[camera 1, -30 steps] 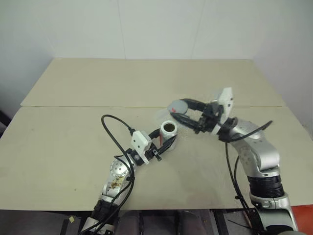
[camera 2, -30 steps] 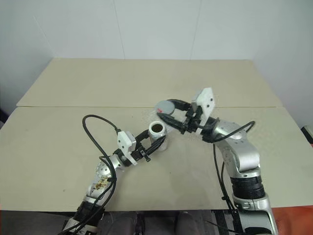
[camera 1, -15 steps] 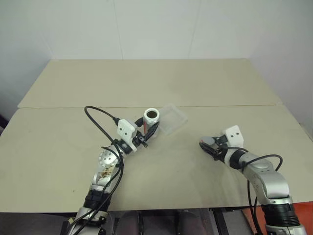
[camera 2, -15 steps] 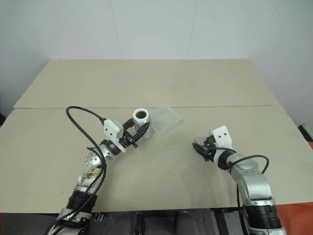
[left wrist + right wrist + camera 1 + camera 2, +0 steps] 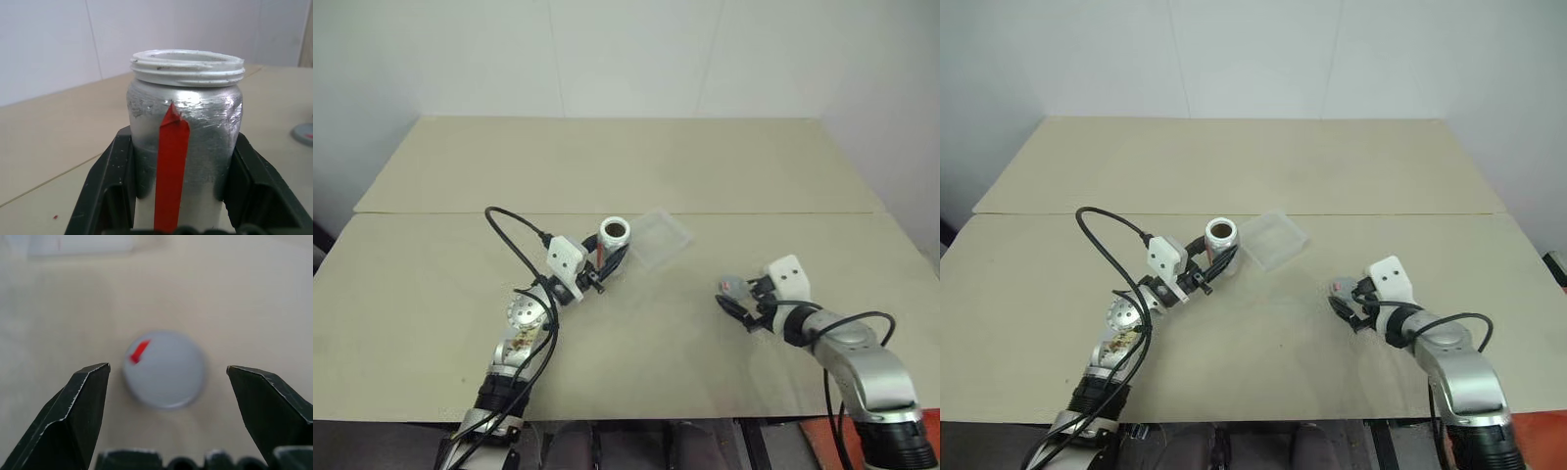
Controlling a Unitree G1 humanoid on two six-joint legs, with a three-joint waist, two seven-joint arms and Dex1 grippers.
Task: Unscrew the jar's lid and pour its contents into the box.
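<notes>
On the left we see our left gripper (image 5: 604, 264) pinching the jar (image 5: 614, 241) from both sides. In the left wrist view the black fingers (image 5: 115, 181) press against the silvery body on either side of the red stripe. The jar stands upright with its threaded mouth bare, and from above something dark brown, the contents (image 5: 617, 231), shows inside it.

Just to the right of the jar lies the box (image 5: 661, 238), a clear shallow tray resting flat on the table (image 5: 626, 166), turned a little askew near the seam between the two tabletops. We cannot tell whether jar and box touch.

Further right, well apart from both, our right gripper (image 5: 736, 300) sits low over the table with its fingers (image 5: 73, 411) spread wide. The lid (image 5: 164, 368) lies flat on the table between them, its red mark facing up, and there is a clear gap to each finger, so it is not held.
</notes>
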